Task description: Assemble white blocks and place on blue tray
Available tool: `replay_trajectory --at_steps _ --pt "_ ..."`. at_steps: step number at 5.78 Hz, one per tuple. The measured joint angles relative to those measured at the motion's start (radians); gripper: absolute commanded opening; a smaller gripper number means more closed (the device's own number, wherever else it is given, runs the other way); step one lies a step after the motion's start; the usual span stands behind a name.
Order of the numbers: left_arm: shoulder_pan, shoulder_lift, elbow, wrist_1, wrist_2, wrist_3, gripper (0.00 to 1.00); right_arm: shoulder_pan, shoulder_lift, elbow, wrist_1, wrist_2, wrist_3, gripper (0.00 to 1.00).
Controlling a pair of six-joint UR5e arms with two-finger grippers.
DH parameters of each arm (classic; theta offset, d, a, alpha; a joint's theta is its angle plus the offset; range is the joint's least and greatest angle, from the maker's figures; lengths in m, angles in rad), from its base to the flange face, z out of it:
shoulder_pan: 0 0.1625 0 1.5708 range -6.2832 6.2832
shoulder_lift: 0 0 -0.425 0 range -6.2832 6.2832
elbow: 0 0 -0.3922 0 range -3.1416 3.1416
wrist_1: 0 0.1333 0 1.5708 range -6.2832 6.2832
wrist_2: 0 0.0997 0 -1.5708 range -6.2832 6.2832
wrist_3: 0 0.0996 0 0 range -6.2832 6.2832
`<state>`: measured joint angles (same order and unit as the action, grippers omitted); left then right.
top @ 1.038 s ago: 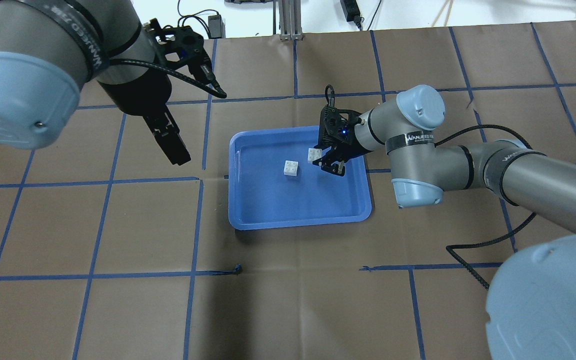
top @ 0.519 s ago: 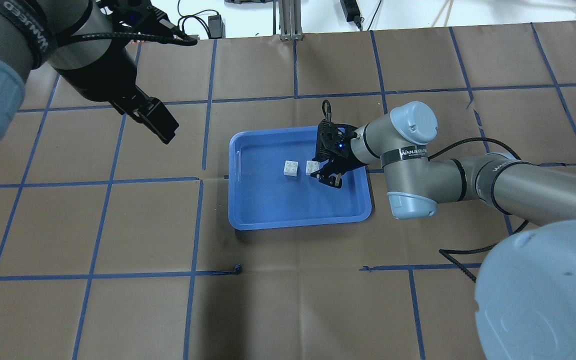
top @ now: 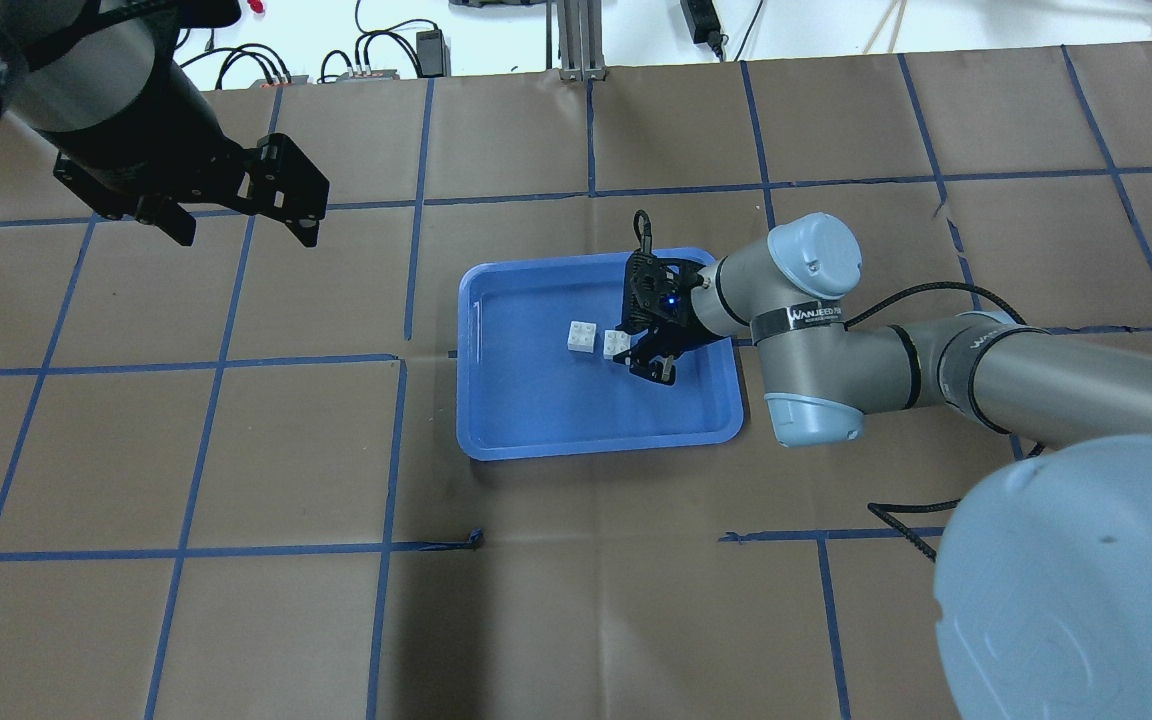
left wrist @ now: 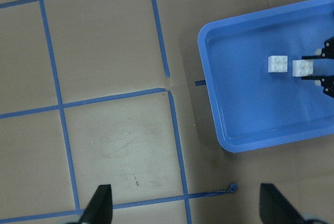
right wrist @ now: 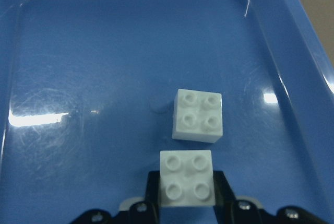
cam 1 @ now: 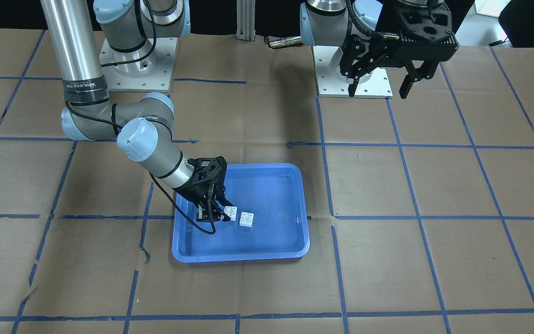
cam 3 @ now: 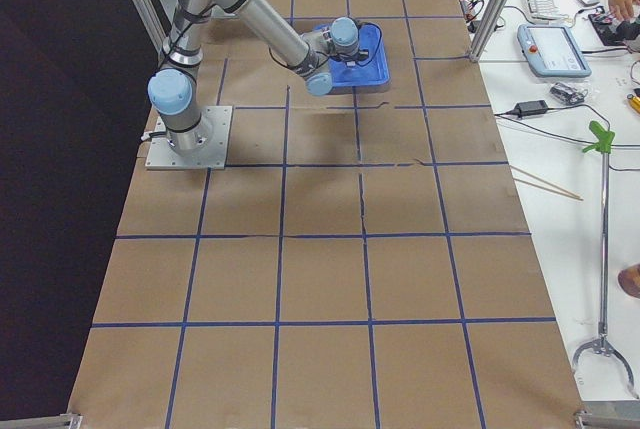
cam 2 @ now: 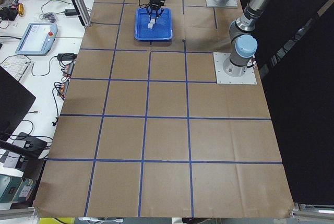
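1. The right tool [top: 628, 350] has come down and slid left over the past second. It pinches one white block [top: 617, 344], which now hangs just right of the other white block [top: 583, 337] lying free on the floor of the blue tray [top: 536, 405].
2. The wrist view shows a sliver of blue between the two bricks, both studs-up. Whether the held brick touches the tray floor cannot be told.
3. Farther off, the left tool [top: 244, 228] has swung away to the far left of the desk [top: 576, 600]. Its fingers are spread wide and hold nothing, and it hangs well apart from the tray.
4. The near half of the desk lies open, brown paper under a grid of blue tape. Only a curl of tape [top: 476, 540], and a loop of black cable [top: 901, 512] and the right arm's big blue joint at near right, break it.
5. Inside the tray, bare floor stretches left of and nearer than the bricks. To the right, the tool's body fills the space up to the raised rim.
6. The right arm's wrist and forearm [top: 936, 355] cover the desk just right of the tray, while the squares to its left stand open.
7. At the far edge, the paper ends at a white strip with cables [top: 376, 60] and a metal post [top: 576, 40].
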<state>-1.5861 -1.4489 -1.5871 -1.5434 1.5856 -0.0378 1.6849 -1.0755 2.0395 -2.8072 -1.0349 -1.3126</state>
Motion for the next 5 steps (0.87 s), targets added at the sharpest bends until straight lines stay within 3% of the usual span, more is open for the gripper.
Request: replay_trajectory --at_steps 5 --pt "0.005 0.011 -0.009 0.0 0.0 -0.078 0.99 0.013 0.012 -0.007 -0.049 -0.002 0.03 0.25"
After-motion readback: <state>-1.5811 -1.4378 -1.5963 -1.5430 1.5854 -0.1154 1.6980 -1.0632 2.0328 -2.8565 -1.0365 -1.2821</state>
